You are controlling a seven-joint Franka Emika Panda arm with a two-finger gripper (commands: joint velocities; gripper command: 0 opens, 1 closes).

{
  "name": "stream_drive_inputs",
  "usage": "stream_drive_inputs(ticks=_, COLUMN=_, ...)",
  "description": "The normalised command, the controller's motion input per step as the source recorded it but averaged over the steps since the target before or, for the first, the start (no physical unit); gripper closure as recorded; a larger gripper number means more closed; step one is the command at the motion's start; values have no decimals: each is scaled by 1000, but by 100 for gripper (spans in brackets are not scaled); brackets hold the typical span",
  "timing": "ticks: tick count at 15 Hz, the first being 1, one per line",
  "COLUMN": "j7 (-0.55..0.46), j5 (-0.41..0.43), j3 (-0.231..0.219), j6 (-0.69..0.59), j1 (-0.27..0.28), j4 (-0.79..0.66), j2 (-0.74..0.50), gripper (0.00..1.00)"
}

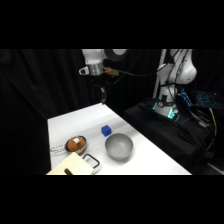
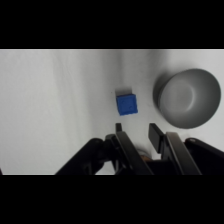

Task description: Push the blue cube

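Wrist view: matte blue cube beside smooth round metal bowl, gripper parted, grasping nothing.

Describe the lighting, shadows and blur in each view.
Side view: dark surroundings, the white table lit, everything soft; teal glow at the arm's base. Wrist view: the blue cube and grey bowl fairly clear, a faint shadow band crosses the table, the claw is a dark blurred silhouette.

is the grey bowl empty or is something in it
Empty. In the wrist view the grey bowl shows only its bare metal inside, and the side view agrees. The blue cube sits outside it on the table, a gap between them.
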Motion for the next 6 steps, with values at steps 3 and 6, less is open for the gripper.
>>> stream_drive_inputs(ticks=3, j7=-1, j5=-80, j3=-41, j6=-342, j1=72, j4=230, j2=-114, gripper=4)
stream_drive_inputs(ticks=6, j7=102, j5=-104, j3=-23, j6=-244, j1=82, j4=188, j2=-30, gripper=0)
